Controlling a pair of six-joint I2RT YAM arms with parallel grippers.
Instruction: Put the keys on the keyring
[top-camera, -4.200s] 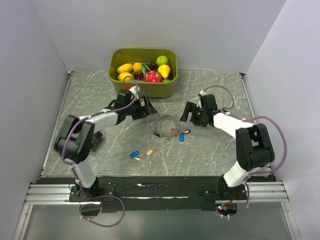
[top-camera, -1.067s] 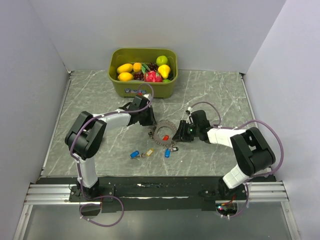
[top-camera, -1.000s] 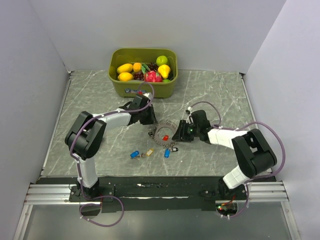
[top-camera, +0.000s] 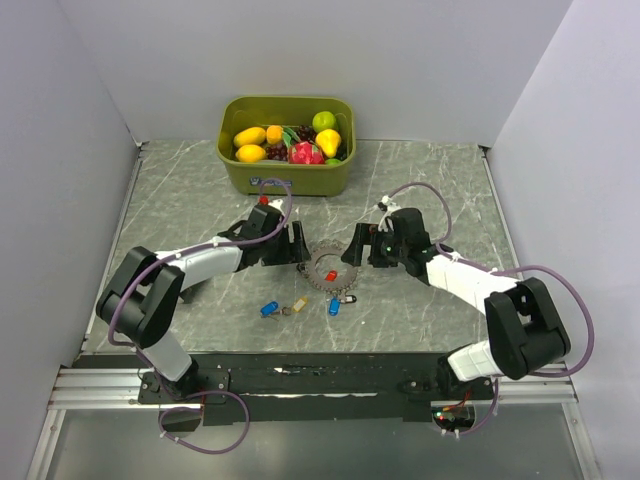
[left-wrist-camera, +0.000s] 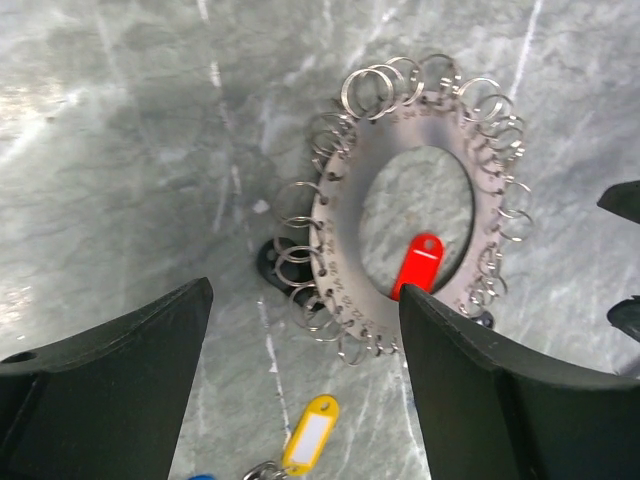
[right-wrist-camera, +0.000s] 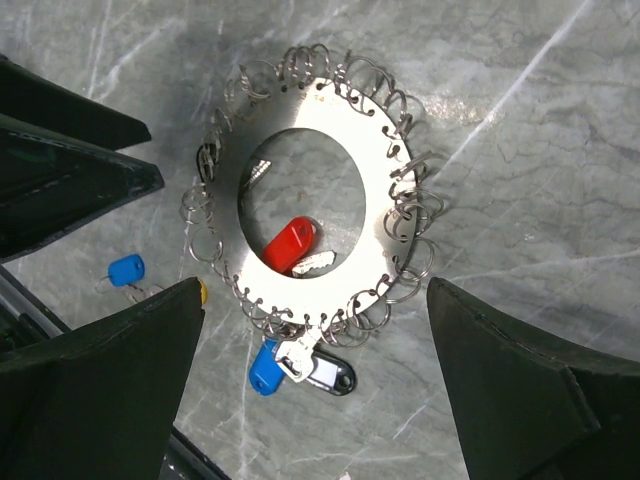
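Left claw (left-wrist-camera: 305, 290), right claw (right-wrist-camera: 315, 285) cleared keyring (right-wrist-camera: 375, 195).

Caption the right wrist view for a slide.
Open jaws above the keyring, a red key inside it, a blue key at its rim.

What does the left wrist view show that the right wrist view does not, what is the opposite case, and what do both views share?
Only the left wrist view shows the yellow plastic key tag whole, with its pale label window; the right wrist view gives just a sliver of it. Only the right wrist view shows the blue plastic key tag at the disc's rim. Both show the flat silvery metal keyring disc, edged with small wire rings, and the red plastic key tag lying in its hole, on the grey marbled table.
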